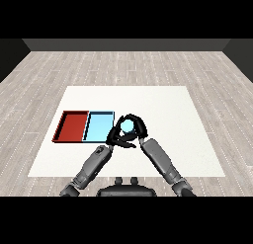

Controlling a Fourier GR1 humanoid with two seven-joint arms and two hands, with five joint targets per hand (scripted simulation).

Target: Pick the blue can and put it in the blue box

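Head view, the only one.

Item: blue can (128, 125). Position: between the two hands, just right of the blue tray (99, 127), not yet in it; whether it rests on the white surface (163, 114) or is lifted clear of it cannot be told. Only its pale blue top shows, ringed by black fingers.

Right hand (139, 128): fingers curled round the can's right and far side. Left hand (115, 135): open around the can's left and near side, thumb crossing in front.

Orientation: the top faces up toward the viewer, so the long axis appears to run upright, top end uppermost. The sides are hidden by the fingers.

Handling, by judgement: a small can, likely light and stiff, with smooth rounded walls that could slip. Best held round the middle of the body from opposite sides and kept upright.

Also present: red tray (71, 126), touching the blue tray on the side away from the hands.
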